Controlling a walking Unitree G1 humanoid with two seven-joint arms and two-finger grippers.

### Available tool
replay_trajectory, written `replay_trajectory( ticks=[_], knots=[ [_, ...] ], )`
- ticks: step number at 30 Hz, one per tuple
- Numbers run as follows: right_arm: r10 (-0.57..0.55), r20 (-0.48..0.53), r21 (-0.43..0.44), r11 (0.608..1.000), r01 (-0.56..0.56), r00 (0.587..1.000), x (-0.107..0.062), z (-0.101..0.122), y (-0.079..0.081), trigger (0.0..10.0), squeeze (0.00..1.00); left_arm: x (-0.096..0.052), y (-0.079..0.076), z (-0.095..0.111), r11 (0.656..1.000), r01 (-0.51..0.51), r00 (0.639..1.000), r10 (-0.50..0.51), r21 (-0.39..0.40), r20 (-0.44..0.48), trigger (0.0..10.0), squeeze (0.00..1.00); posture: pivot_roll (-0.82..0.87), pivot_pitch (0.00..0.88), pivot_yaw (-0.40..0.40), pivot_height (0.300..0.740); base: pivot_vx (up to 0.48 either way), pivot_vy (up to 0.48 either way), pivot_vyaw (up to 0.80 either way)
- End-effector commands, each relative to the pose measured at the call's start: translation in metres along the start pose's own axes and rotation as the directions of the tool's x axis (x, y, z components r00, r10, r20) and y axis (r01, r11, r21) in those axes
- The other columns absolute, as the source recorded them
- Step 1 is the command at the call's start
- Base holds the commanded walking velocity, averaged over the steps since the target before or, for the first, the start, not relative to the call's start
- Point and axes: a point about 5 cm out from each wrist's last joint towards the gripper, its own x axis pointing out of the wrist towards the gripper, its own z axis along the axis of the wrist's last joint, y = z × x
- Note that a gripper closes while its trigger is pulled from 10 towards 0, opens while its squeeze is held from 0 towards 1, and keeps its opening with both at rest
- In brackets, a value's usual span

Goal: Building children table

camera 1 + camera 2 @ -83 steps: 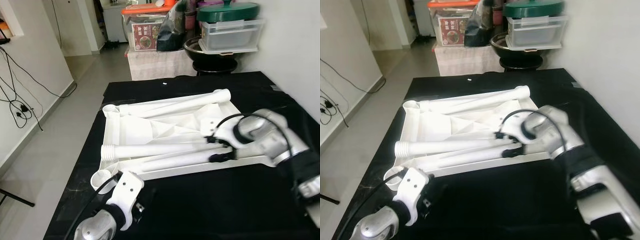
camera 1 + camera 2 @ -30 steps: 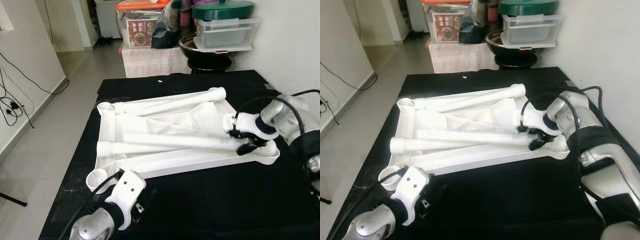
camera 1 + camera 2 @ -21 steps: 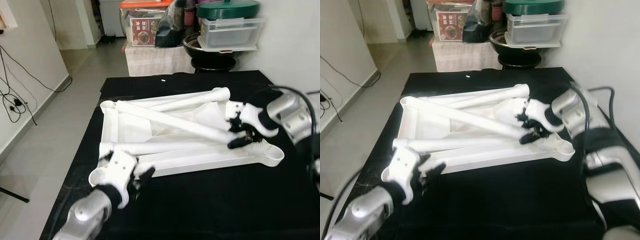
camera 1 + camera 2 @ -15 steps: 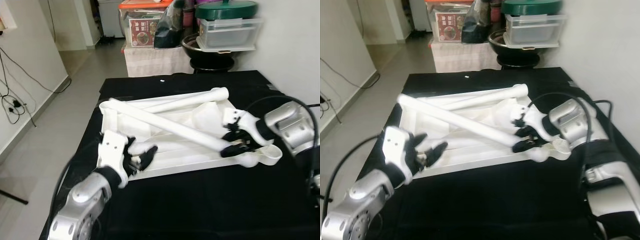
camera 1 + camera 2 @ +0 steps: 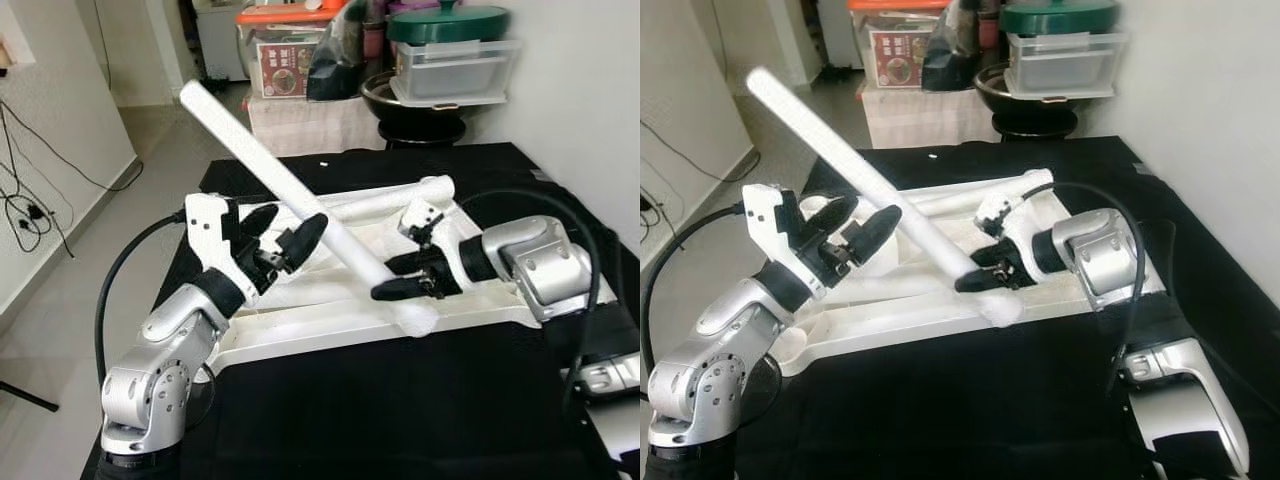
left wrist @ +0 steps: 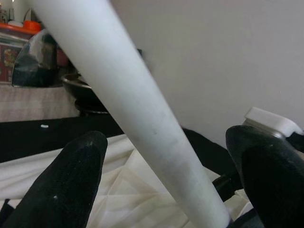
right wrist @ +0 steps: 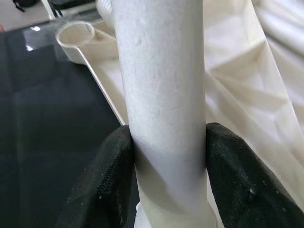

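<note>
Tabletop [image 5: 300, 330], white and upside down, lies on the black-covered surface [image 5: 400, 400] with loose legs resting in it. One white table leg [image 5: 290, 195] is tilted up over it, far end high toward the room, seemingly being swung toward a socket. Right gripper [image 5: 403, 277] pinches its lower end, just above the tray's near rim. Left gripper [image 5: 283, 238] reaches in spread, fingers straddling mid-shaft without closing. Open air above gives swinging room.

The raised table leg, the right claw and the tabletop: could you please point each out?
table leg [image 5: 262, 170], left eye view, middle of the shaft.
right claw [image 5: 392, 277], left eye view, between its fingertips.
tabletop [image 5: 300, 338], left eye view, near rim.
</note>
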Motion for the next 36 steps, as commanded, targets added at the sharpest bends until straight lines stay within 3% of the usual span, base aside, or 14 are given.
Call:
replay_trajectory(
  ticks=[1, 6, 7, 16, 17, 22, 25, 32, 35, 36],
  knots=[
    [0.023, 0.033, -0.014, 1.0, -0.022, 0.999, -0.001, 0.004, 0.007, 10.0, 0.0, 0.003, 0.004, 0.004, 1.0, -0.016, 1.0, 0.016, -0.004, 0.02, 10.0, 1.0, -0.03, 0.0, 0.04, 0.74, 0.0, 0.0, 0.0],
    [0.064, 0.053, -0.041, 0.997, -0.061, 0.997, -0.001, 0.007, 0.016, 10.0, 0.0, 0.008, 0.009, 0.011, 0.999, -0.034, 0.998, 0.035, -0.011, 0.049, 10.0, 1.0, -0.03, 0.0, 0.042, 0.74, 0.0, 0.0, 0.0],
    [0.084, 0.058, -0.054, 0.995, -0.081, 0.995, 0.0, 0.008, 0.021, 10.0, 0.0, 0.012, 0.013, 0.017, 0.999, -0.043, 0.997, 0.044, -0.018, 0.07, 10.0, 0.0, -0.04, 0.0, 0.047, 0.74, 0.0, 0.0, 0.0],
    [0.125, 0.064, -0.056, 0.991, -0.121, 0.99, 0.004, 0.009, 0.034, 10.0, 0.0, 0.025, 0.016, 0.032, 0.999, -0.012, 0.993, 0.015, -0.03, 0.12, 10.0, 0.0, -0.04, 0.0, 0.053, 0.74, 0.0, 0.0, 0.0],
    [0.125, 0.072, -0.048, 0.991, -0.121, 0.99, 0.006, 0.01, 0.035, 10.0, 0.0, 0.028, 0.015, 0.037, 0.999, -0.001, 0.989, 0.008, -0.045, 0.146, 0.0, 0.0, -0.04, 0.0, 0.054, 0.74, 0.0, 0.0, 0.0],
    [0.1, 0.105, -0.014, 0.995, -0.099, 0.989, 0.013, 0.012, 0.036, 10.0, 0.0, 0.03, 0.011, 0.047, 0.995, 0.045, 0.977, -0.025, -0.09, 0.209, 0.0, 0.0, -0.04, 0.0, 0.053, 0.74, 0.0, 0.0, 0.0],
    [0.014, 0.173, 0.068, 0.997, -0.026, 0.985, 0.023, 0.018, 0.032, 10.0, 0.0, 0.031, 0.011, 0.054, 0.988, 0.076, 0.967, -0.041, -0.131, 0.25, 0.0, 0.0, -0.05, 0.0, 0.037, 0.74, 0.0, 0.0, 0.0],
    [-0.039, 0.238, 0.112, 0.994, 0.012, 0.97, 0.027, 0.026, 0.031, 10.0, 0.0, 0.029, 0.014, 0.057, 0.983, 0.089, 0.963, -0.044, -0.16, 0.265, 0.0, 0.0, -0.05, 0.0, 0.038, 0.74, 0.0, 0.0, 0.0],
    [-0.082, 0.286, 0.131, 0.99, 0.046, 0.955, 0.031, 0.03, 0.03, 10.0, 0.0, 0.03, 0.014, 0.058, 0.981, 0.097, 0.962, -0.049, -0.168, 0.269, 0.0, 0.0, -0.06, 0.0, 0.038, 0.74, 0.0, 0.0, 0.0],
    [-0.139, 0.367, 0.114, 0.988, 0.104, 0.92, 0.034, 0.036, 0.028, 10.0, 0.0, 0.031, 0.015, 0.059, 0.98, 0.106, 0.962, -0.059, -0.168, 0.267, 0.0, 0.0, -0.06, 0.0, 0.039, 0.74, 0.0, 0.0, 0.0]
  ],
)
